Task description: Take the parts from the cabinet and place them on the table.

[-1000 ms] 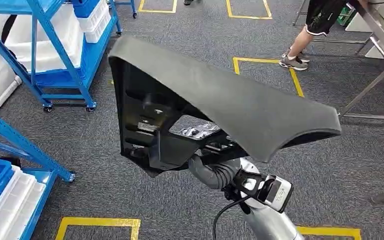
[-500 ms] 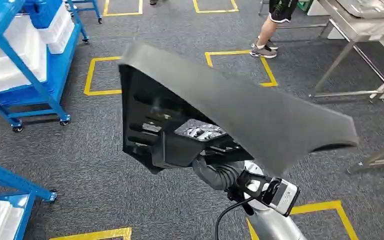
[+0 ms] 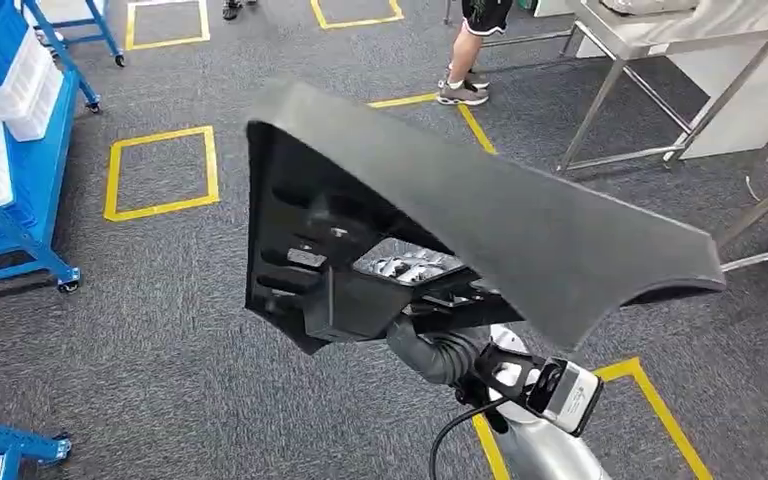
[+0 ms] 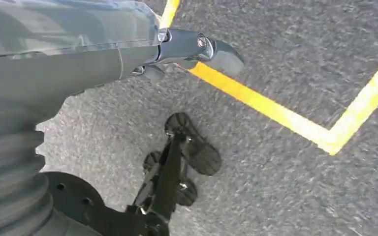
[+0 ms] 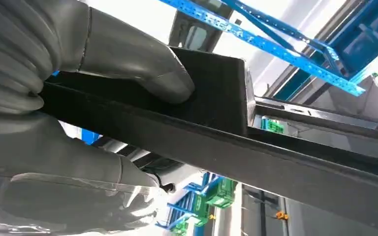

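Right wrist view: the right hand grips the black part, thumb clamped against fingers across its edge.

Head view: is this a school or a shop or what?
Probably a workshop or warehouse: blue wheeled shelves with bins, yellow taped squares on grey carpet, a metal table, and the right hand carrying a black part.

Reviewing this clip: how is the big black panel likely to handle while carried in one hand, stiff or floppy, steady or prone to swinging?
The black panel probably behaves as stiff: its long span juts out without visible sag. The right hand grips it by its lower edge near the middle, so it may lever and swing. Its matte surface seems unlikely to slip.
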Robot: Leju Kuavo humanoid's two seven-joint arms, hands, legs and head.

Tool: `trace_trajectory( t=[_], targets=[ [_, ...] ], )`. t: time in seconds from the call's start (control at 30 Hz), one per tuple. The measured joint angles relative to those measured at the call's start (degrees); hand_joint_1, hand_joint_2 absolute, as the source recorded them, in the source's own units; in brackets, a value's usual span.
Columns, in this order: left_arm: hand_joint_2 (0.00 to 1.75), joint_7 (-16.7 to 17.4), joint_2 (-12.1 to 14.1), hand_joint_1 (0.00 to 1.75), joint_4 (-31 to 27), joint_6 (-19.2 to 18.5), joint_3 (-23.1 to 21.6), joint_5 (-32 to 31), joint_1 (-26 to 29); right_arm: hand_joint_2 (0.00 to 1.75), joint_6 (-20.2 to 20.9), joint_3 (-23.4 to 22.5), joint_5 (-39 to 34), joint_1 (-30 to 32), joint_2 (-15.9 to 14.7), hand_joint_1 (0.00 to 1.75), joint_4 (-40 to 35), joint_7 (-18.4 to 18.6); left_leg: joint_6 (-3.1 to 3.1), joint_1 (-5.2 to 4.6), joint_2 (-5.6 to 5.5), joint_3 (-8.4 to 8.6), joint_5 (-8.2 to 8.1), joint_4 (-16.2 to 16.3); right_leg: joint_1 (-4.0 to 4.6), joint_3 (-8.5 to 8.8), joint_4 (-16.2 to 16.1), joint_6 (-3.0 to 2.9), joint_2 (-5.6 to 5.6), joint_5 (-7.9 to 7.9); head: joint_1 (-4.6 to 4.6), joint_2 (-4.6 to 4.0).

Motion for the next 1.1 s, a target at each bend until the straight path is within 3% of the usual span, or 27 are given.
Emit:
trace_trajectory(
  t=[0.03,0.07,0.13,0.17,0.2,0.23,0.27,0.3,0.33,0.37,0.47,0.5,0.53,0.57,0.63,0.67,0.7,0.73,0.77,0.8,0.83,0.87,0.97,1.0,1.03,1.07,1.1],
  targets=[
    [1.75,0.0,0.0,0.0,0.0,0.0,0.0,0.0,0.1,1.75,0.0,0.0,0.0,-0.2,0.0,1.75,0.0,0.0,0.27,-0.11,0.56,0.23,0.0,-0.2,0.35,-0.84,1.8,0.25,-3.34,-1.24,0.02,0.0],
    [1.75,-0.1,0.0,0.0,0.0,0.1,0.0,0.0,0.2,1.75,0.1,0.0,0.0,-0.4,0.0,1.75,0.0,0.0,0.62,-0.3,1.29,0.26,-0.06,-0.3,0.25,-2.69,5.4,0.54,-4.85,-3.24,0.02,0.0],
    [1.75,-0.1,0.1,0.0,0.0,0.2,0.0,0.0,0.4,1.75,0.1,0.0,0.0,-0.3,0.0,1.75,0.2,0.0,0.84,-0.56,2.87,0.23,-0.22,-0.3,-0.03,-7.58,14.8,0.88,-5.75,-7.1,0.02,0.0],
    [1.75,-0.1,0.2,0.0,0.0,0.2,0.0,0.0,0.4,1.75,0.1,0.0,0.0,-0.3,0.0,1.75,0.3,0.0,0.89,-0.65,3.58,0.23,-0.3,-0.2,-0.14,-9.02,17.4,0.95,-5.77,-7.5,0.02,0.0],
    [1.75,-0.1,0.2,0.0,0.0,0.2,0.0,0.0,0.4,1.75,0.1,0.0,0.0,-0.2,0.0,1.75,0.4,0.0,0.86,-0.73,4.24,0.3,-0.37,-0.2,-0.23,-9.0,17.1,0.95,-5.81,-6.59,0.02,0.0],
    [1.75,-0.2,0.2,0.0,0.0,0.2,0.0,0.0,0.3,1.75,0.1,0.0,0.0,-0.3,0.0,1.75,0.4,0.0,0.78,-0.8,4.9,0.45,-0.51,-0.2,-0.23,-7.4,13.9,0.81,-6.0,-4.4,0.0,0.0],
    [1.75,-0.2,0.2,0.0,0.0,0.2,0.0,0.0,0.3,1.75,0.1,0.0,0.0,-0.3,0.0,1.75,0.4,0.0,0.71,-0.85,5.5,0.71,-0.67,-0.2,-0.15,-4.62,8.6,0.53,-6.44,-1.83,0.02,0.0],
    [1.75,-0.2,0.2,0.0,0.0,0.1,0.0,0.0,0.2,1.75,0.1,0.0,0.0,-0.4,0.1,1.75,0.4,0.0,0.56,-0.86,5.96,1.0,-0.85,-0.3,0.11,-1.6,3.2,0.09,-7.64,0.35,0.02,0.0],
    [1.75,-0.2,0.1,0.0,0.0,0.1,0.0,0.0,0.2,1.75,0.1,0.0,0.0,-0.5,0.1,1.75,0.4,0.0,0.32,-0.9,6.36,1.23,-1.03,-0.3,0.89,0.3,-0.6,-0.64,-11.14,0.15,0.02,0.0],
    [1.75,-0.2,0.1,0.0,0.0,0.0,0.0,0.0,0.2,1.75,0.1,0.0,0.0,-0.6,0.1,1.75,0.4,0.0,-0.07,-1.22,6.81,1.2,-1.27,-0.2,1.29,0.32,-0.8,-1.04,-11.14,0.28,0.02,0.0],
    [1.75,-0.3,0.1,0.0,0.0,-0.1,0.0,0.0,0.1,1.75,0.2,0.0,-0.2,-0.8,0.1,1.75,0.5,-0.1,-0.9,-0.99,8.54,1.79,-1.44,-0.7,1.61,0.07,-1.1,-1.71,-8.88,0.31,0.0,0.0],
    [1.75,-0.3,0.1,0.0,0.0,-0.2,0.0,0.0,0.0,1.75,0.2,0.0,-0.2,-0.8,0.1,1.75,0.5,-0.1,-1.24,-1.05,8.61,1.77,-1.88,-0.6,0.72,0.78,-2.1,-2.21,-8.1,0.86,0.0,0.0],
    [1.75,-0.4,0.1,0.0,0.0,-0.2,0.0,0.0,-0.1,1.75,0.3,0.0,-0.4,-0.9,0.2,1.75,0.5,-0.2,-1.36,-0.78,6.03,1.64,-2.79,0.7,0.84,1.19,-2.6,-2.37,-7.69,0.98,0.02,0.0],
    [1.75,-0.4,0.0,0.0,0.0,-0.3,0.0,0.0,0.1,1.75,0.3,0.0,-0.6,-1.3,0.3,1.75,0.7,-0.2,-1.36,-0.73,4.06,0.01,-4.89,4.3,0.76,1.25,-2.6,-2.78,-7.23,1.04,0.0,0.0],
    [1.75,-0.5,0.0,0.0,0.0,-0.2,0.1,-0.1,0.4,1.75,0.6,0.0,-0.7,-1.3,0.5,1.75,1.0,-0.2,-1.66,-0.65,2.62,-4.78,-8.88,13.6,0.81,1.25,-2.5,-2.96,-5.75,0.93,0.02,0.0],
    [1.75,-0.5,0.0,0.0,0.0,-0.2,0.1,-0.1,0.5,1.75,0.9,0.0,-0.7,-1.3,0.5,1.75,1.3,-0.2,-1.83,-0.65,2.56,-6.84,-9.58,17.1,0.83,1.23,-2.4,-2.96,-4.88,0.92,0.0,0.0],
    [1.75,-0.5,0.0,0.0,0.0,-0.2,0.1,-0.1,0.6,1.75,1.0,0.1,-0.8,-1.3,0.5,1.75,1.5,-0.2,-1.91,-0.64,2.55,-7.4,-8.7,17.4,0.79,1.25,-2.3,-2.9,-4.1,0.86,0.0,0.0],
    [1.75,-0.6,0.0,0.0,0.0,-0.2,0.2,0.0,0.6,1.75,1.0,0.2,-0.8,-1.3,0.5,1.75,1.7,-0.3,-1.97,-0.59,2.51,-6.66,-6.46,15.0,0.71,1.3,-2.1,-2.74,-3.31,0.73,0.0,0.0],
    [1.75,-0.7,0.0,0.0,0.0,-0.2,0.2,0.0,0.5,1.75,1.0,0.2,-1.0,-1.4,0.6,1.75,1.9,-0.4,-2.02,-0.44,2.33,-4.79,-3.49,10.4,0.6,1.4,-1.8,-2.51,-2.53,0.54,0.0,0.0],
    [1.75,-0.7,0.0,0.0,0.0,-0.2,0.2,0.0,0.5,1.75,1.0,0.3,-1.1,-1.5,0.6,1.75,2.1,-0.5,-2.12,-0.18,1.41,-2.43,-0.53,4.9,0.45,1.44,-1.4,-2.24,-1.81,0.28,0.0,0.0],
    [1.75,-0.8,0.0,0.0,0.0,-0.2,0.2,0.0,0.5,1.75,1.0,0.3,-1.3,-1.7,0.6,1.75,2.2,-0.6,-2.15,0.16,-0.56,-1.02,0.41,1.3,0.39,1.24,-0.9,-1.93,-1.32,-0.06,0.0,0.0],
    [1.75,-0.8,0.0,0.0,0.0,-0.2,0.2,0.0,0.5,1.75,1.0,0.4,-1.4,-1.9,0.6,1.75,2.3,-0.7,-2.07,0.17,-2.16,-0.65,-0.66,0.8,0.71,0.83,-0.3,-1.57,-0.96,-0.24,0.02,0.0],
    [1.75,-1.0,0.0,0.0,0.0,0.0,0.3,-0.1,0.4,1.75,1.0,0.5,-1.5,-2.0,0.7,1.75,2.6,-0.6,-0.98,-0.32,-0.83,-0.69,-0.34,0.8,0.17,0.18,-0.5,-0.53,0.82,0.27,0.02,0.0],
    [1.75,-1.1,0.0,0.0,0.0,0.0,0.4,0.0,0.3,1.75,0.9,0.6,-1.5,-2.0,0.7,1.75,2.7,-0.6,-0.44,-0.02,-0.14,-0.54,0.0,0.3,0.28,0.02,-0.4,-0.15,1.11,0.15,0.0,0.0],
    [1.75,-1.1,0.0,0.0,0.0,0.0,0.4,0.0,0.1,1.75,0.9,0.7,-1.5,-2.1,0.7,1.75,2.8,-0.6,-0.14,-0.01,0.51,-0.34,0.16,0.0,0.39,-0.19,0.5,-0.04,-1.58,-0.53,0.02,0.0],
    [1.75,-1.2,0.0,0.0,0.0,0.0,0.4,0.0,0.2,1.75,0.9,0.8,-1.4,-2.4,0.7,1.75,2.8,-0.5,0.15,-0.11,1.02,-0.21,0.15,-0.1,0.51,-1.49,3.2,0.22,-4.11,-2.19,0.02,0.0],
    [1.75,-1.2,0.0,0.0,0.0,-0.1,0.4,0.0,0.3,1.75,0.9,0.9,-1.4,-2.6,0.7,1.75,3.0,-0.5,0.51,-0.3,1.7,-0.2,0.13,-0.1,0.32,-3.47,7.1,0.39,-5.17,-4.09,0.02,0.0]
  ],
)
